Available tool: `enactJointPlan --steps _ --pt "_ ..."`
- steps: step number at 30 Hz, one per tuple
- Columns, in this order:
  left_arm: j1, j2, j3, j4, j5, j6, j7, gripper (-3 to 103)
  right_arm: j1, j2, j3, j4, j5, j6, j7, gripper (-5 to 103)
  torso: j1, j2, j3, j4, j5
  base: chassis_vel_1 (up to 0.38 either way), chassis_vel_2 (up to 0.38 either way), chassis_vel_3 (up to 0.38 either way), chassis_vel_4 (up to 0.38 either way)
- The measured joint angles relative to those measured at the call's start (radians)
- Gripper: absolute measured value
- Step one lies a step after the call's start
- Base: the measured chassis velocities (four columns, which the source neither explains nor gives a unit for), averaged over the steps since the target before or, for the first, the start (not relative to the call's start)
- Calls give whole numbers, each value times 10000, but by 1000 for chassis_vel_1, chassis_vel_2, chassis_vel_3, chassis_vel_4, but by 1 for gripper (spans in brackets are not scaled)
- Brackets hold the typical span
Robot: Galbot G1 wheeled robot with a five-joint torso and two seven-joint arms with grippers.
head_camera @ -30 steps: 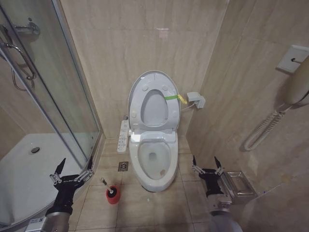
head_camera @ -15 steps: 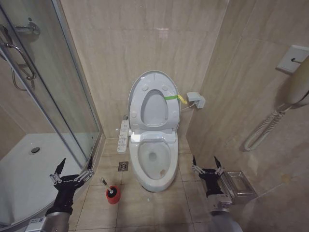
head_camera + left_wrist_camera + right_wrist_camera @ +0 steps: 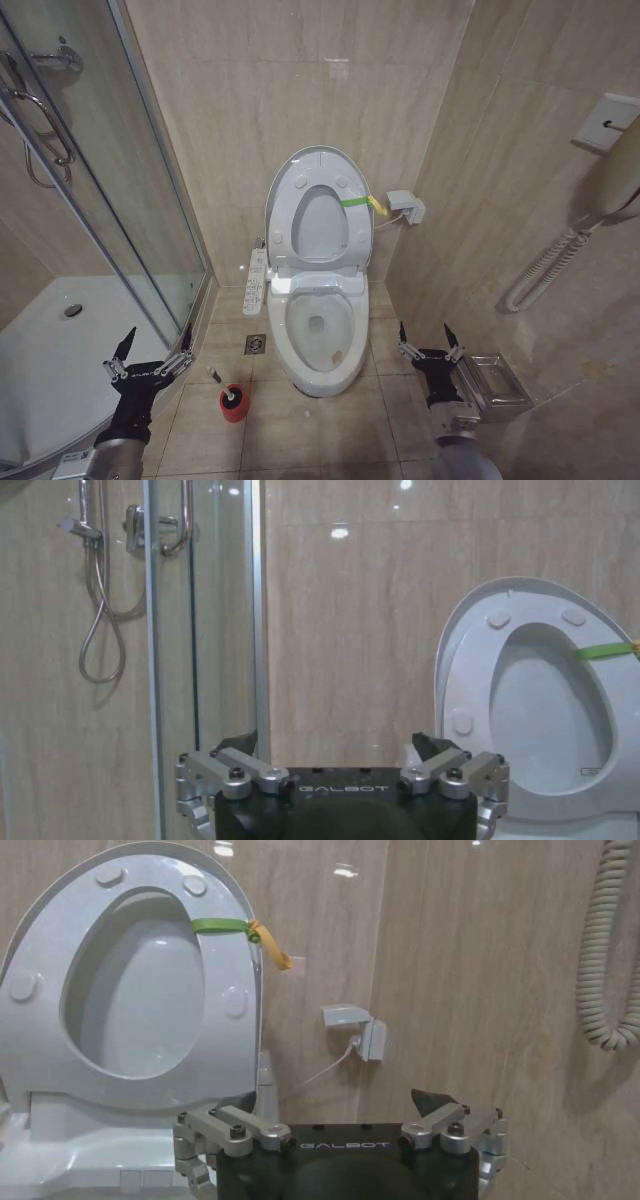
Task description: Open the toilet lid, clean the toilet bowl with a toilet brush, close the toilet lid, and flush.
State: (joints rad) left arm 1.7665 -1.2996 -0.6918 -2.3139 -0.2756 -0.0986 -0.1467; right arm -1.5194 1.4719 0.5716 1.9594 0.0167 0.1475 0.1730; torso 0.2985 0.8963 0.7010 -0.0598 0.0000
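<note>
Tiled bathroom floor [image 3: 300,430]: lid [image 3: 318,215] up against wall, bowl [image 3: 320,335] open, brush [image 3: 233,400] on floor left of it. Left gripper [image 3: 150,345] and right gripper [image 3: 424,335] both wide, empty, flanking bowl.

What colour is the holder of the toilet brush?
Red; the toilet brush stands on the floor, best seen in the head view.

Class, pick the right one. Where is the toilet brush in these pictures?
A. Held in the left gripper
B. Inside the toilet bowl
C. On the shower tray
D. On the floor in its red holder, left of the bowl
D: the toilet brush stands in its red holder on the floor tiles, to the left of the toilet bowl, with the open left gripper apart from it.
</note>
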Motion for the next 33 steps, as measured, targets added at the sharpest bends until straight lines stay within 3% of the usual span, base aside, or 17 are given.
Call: enactJointPlan --steps 25,28,30,31,33 --pt "-170 79 48 132 -146 161 34 100 0 0 2 0 0 1 0 100 0 0 0 -3 -2 0 0 0 0" --pt "-607 281 181 559 -568 633 143 100 1 0 1 0 0 1 0 100 -1 0 0 4 3 0 0 0 0" --pt "-1355 632 405 1293 -1296 1454 351 100 0 0 0 0 0 1 -1 100 0 0 0 -1 -3 0 0 0 0" --pt "-1355 632 405 1293 -1296 1454 351 100 0 0 0 0 0 1 -1 100 0 0 0 -1 -3 0 0 0 0" --pt "-2111 988 649 2041 -2042 2291 561 100 0 0 0 0 0 1 0 100 0 0 1 -2 -4 0 0 0 0"
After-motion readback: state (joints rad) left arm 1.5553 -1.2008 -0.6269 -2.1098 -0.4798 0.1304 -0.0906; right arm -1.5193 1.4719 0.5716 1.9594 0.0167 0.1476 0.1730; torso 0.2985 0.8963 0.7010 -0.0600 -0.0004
